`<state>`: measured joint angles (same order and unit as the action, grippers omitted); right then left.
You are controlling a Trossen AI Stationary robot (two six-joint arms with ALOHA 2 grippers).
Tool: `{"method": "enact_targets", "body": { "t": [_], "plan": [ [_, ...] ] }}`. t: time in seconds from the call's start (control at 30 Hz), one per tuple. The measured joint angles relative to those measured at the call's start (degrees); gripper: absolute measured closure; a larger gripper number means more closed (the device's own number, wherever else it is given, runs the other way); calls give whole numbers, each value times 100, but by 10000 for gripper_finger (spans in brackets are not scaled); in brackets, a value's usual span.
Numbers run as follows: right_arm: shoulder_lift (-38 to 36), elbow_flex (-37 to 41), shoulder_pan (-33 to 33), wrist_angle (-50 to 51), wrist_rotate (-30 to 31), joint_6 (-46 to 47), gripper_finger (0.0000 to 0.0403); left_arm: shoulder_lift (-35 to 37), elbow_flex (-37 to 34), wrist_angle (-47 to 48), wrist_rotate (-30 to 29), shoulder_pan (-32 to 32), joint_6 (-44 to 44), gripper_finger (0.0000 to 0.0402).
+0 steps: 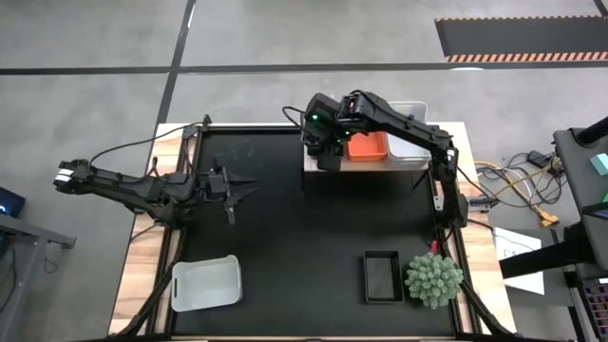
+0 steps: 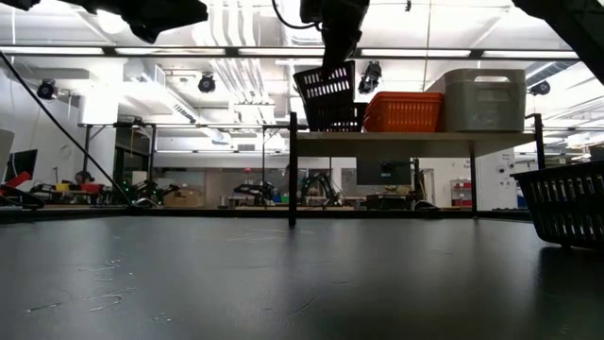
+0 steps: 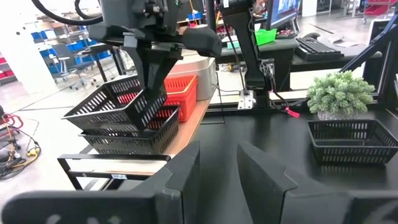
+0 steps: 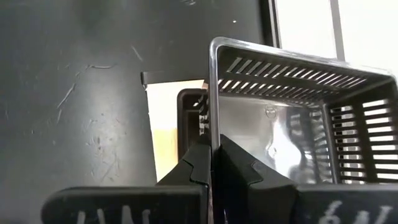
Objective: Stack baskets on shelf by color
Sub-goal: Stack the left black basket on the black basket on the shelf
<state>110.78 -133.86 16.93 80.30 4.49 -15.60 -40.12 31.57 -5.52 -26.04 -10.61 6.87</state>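
With our right gripper (image 4: 211, 163) clenched on the tilted black slotted plastic basket's (image 3: 118, 104) wall above the black one on the light-wood shelf (image 3: 186, 134), a crooked release could jam it instead of nesting.

Non-task stuff: mat, plant, cables, room bkgd.
Black tabletop mat (image 1: 285, 237) covers most of light-wood table (image 1: 142, 256); scuffs/scratches on mat surface. Green spiky plant (image 1: 434, 278) near front-right corner of mat, also in left wrist view (image 3: 339, 93), upright. Red tag/clip (image 3: 290, 112) lies on mat near plant. Cables w/ yellow connector (image 1: 544, 217) on floor right of table; white paper sheet (image 1: 513, 249) beside them. Grey concrete floor (image 1: 95, 85) w/ dark seam lines; hazard-striped black floor mat (image 1: 521, 38) top right. Low view: ceiling lights, pipes (image 2: 236, 57), workshop clutter far back. Blue bins on racks (image 3: 50, 34) in left wrist view.
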Motion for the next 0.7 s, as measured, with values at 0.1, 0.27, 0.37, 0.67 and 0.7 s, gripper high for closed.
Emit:
{"method": "enact_targets", "body": {
  "t": [0.1, 0.27, 0.37, 0.67, 0.7],
  "plan": [
    [-4, 107, 0, -3, 1, -1, 394, 0, 0, -6, 0, 0, -2, 311],
    [-4, 414, 0, -38, 0, 7, 394, 3, 2, -6, 0, 0, -13, 311],
    [-4, 585, 0, -159, 2, 12, 394, 2, 2, -5, 0, 0, -13, 311],
    [-4, 734, 0, -171, 2, -47, 349, 2, 4, -5, 0, 0, -13, 311],
    [-4, 734, 0, -157, 2, -47, 342, 2, 4, -5, 0, 0, -13, 311]
  ]
}}
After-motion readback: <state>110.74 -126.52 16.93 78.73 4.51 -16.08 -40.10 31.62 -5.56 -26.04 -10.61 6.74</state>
